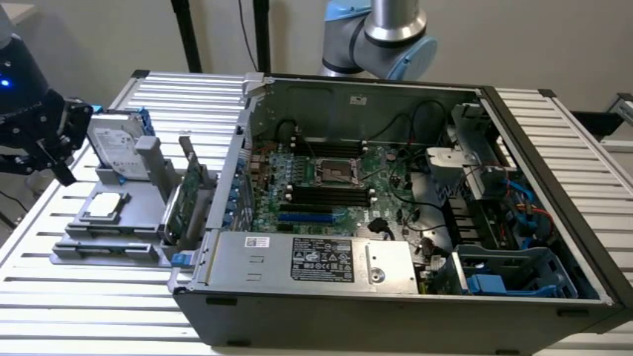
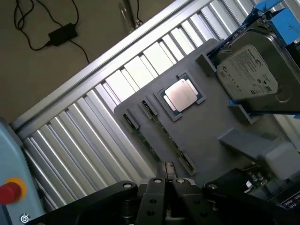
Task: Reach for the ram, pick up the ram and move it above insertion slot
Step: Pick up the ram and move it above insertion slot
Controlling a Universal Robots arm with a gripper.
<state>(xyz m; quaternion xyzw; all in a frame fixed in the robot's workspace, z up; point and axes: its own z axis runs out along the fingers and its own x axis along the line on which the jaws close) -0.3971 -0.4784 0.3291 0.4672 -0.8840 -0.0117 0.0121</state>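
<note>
The ram lies edge-on in a slot of the grey parts holder, showing as a thin green strip between small dark end clips. My gripper hovers well above the strip, its black fingertips drawn almost together with nothing between them. In the exterior view the gripper hangs above the holder on that view's left. The dark memory slots sit on the motherboard inside the open computer case.
The holder also carries a hard drive, a processor chip and an upright green expansion card. A power supply fills the case's front. A red stop button and a floor cable lie beyond the slatted table.
</note>
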